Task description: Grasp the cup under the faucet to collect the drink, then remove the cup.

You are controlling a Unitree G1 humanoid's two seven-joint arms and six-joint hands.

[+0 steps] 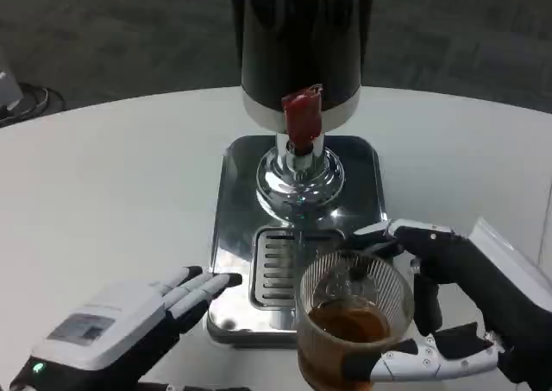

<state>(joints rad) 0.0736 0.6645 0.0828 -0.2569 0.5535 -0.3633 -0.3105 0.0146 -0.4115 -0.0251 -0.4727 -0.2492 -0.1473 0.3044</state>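
right hand point(457, 322) wraps the cup point(354, 318) — upright, part-filled, near side of the faucet point(302, 119), over the drip tray's point(259, 236) front edge; left hand point(129, 318) empty, fingers flat — clear path is toward the robot
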